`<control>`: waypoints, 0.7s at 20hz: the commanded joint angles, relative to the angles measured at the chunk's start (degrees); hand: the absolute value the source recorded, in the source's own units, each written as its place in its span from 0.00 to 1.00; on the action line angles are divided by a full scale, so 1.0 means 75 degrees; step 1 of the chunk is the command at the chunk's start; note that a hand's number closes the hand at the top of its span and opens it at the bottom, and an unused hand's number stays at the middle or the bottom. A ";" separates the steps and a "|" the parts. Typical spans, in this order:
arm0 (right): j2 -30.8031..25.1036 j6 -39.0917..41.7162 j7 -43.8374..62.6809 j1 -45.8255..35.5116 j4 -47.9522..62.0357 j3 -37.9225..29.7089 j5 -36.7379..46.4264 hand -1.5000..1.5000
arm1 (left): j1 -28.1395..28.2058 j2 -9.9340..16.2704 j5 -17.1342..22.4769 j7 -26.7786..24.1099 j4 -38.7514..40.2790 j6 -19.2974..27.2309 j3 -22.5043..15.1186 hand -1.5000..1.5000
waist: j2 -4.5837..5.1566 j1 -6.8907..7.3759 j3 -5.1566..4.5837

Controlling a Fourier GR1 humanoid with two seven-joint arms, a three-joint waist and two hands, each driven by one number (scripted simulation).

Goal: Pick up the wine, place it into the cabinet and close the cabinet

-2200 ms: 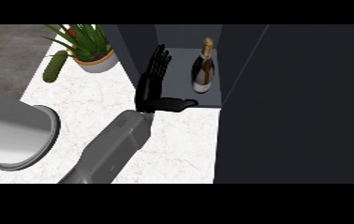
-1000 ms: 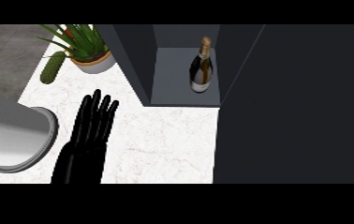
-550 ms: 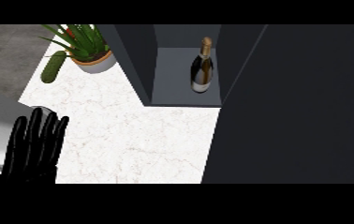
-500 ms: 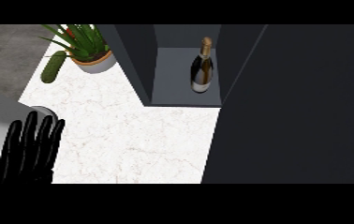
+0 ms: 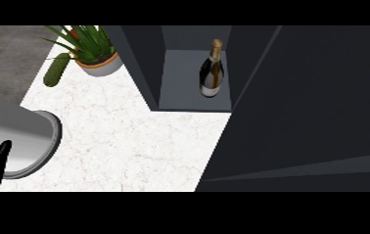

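Head view, looking steeply down: the dark glass wine bottle with a gold foil neck (image 5: 212, 75) stands upright inside the dark grey open cabinet (image 5: 194, 103), on its shelf floor, toward the right wall. Placement appears complete; the cabinet is not closed.

The dark cabinet door (image 5: 303, 110) stands swung out at the right of the view, covering much of that side and overhanging the white marble worktop (image 5: 130, 135).

Only a sliver of a black robot hand (image 5: 4, 154) shows at the far left edge, by the rim of a grey round vessel (image 5: 43, 145). From its position I take it to be the left; whether its fingers are spread or curled cannot be told. The right robot hand is out of view.

A potted green plant in a pale pot (image 5: 94, 52) and a green cucumber (image 5: 56, 69) sit at the worktop's upper left, the plant right beside the cabinet.

Assessment: the step in hand is closing the door. It would be best done by bringing a robot hand to the door's outer face near its free edge and pushing with straight fingers along the hinge arc. The bottle sits near the opening's right side, so the swing should be steady to avoid jarring it.
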 commanded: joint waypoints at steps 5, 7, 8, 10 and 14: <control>0.0177 -0.2159 0.0198 -0.2537 0.1296 0.1559 0.1780 1.00 | 0.0887 0.0204 0.0580 -0.0191 0.0422 -0.1460 0.1363 0.00 | 0.0007 0.0050 -0.0004; 0.0178 -0.2480 0.0377 -0.3104 0.1647 0.1474 0.1656 1.00 | 0.1254 0.0464 0.0809 -0.0016 0.0104 -0.1843 0.1936 0.00 | 0.0017 0.0080 0.0004; 0.0179 -0.2705 0.0842 -0.3780 0.1695 0.1047 0.1247 1.00 | 0.1231 0.0367 0.0892 -0.0101 0.0273 -0.2053 0.2065 0.00 | 0.0029 0.0102 0.0000; 0.0180 -0.3455 0.0274 -0.4364 0.2777 0.1167 0.1232 1.00 | 0.0901 0.0439 0.1137 0.0122 0.0527 -0.2272 0.2219 0.00 | 0.0051 0.0080 0.0000; 0.0180 -0.3644 0.0118 -0.5527 0.3804 0.0222 0.0692 1.00 | 0.1082 0.0315 0.1322 0.0267 0.0699 -0.2680 0.2688 0.00 | 0.0064 0.0080 0.0007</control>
